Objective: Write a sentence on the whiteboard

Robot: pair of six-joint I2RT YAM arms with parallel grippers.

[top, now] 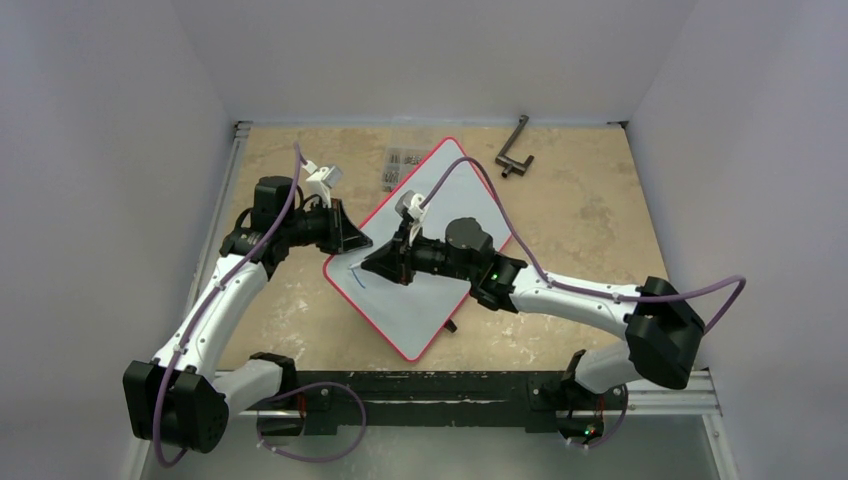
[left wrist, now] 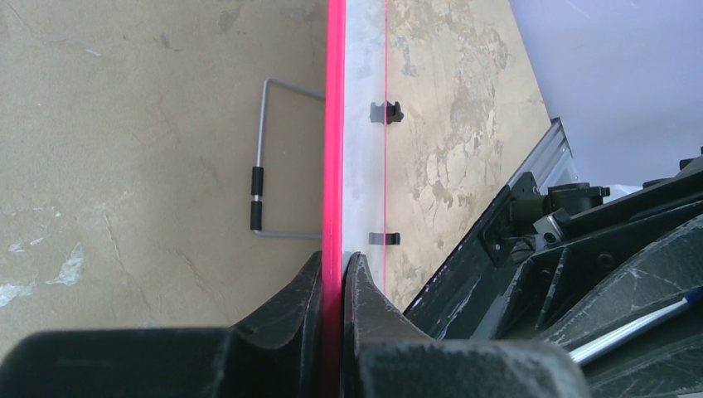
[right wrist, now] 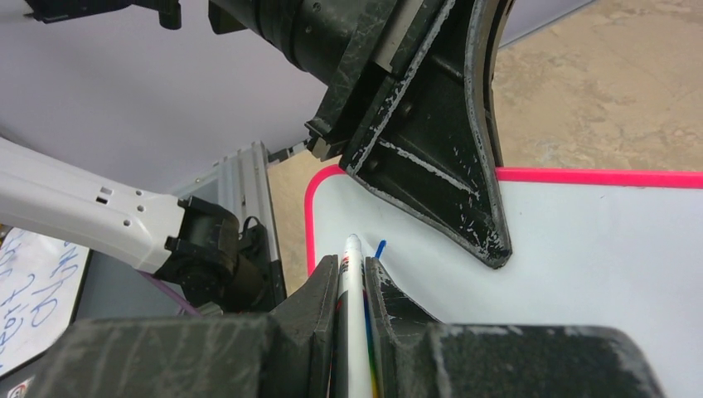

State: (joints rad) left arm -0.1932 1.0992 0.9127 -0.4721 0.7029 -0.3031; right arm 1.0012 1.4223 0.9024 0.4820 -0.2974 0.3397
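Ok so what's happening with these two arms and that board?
The left gripper is clamped on the red rim of the whiteboard, apparently to steady it. The right gripper holds a marker with its tip at the board, near its left corner. Only one short blue stroke shows there, so the sentence has barely begun.

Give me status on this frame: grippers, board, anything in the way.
Left gripper shut on whiteboard rim. Right gripper shut on marker, tip near board corner. One short blue stroke written so far. Left fingers close beside the tip.
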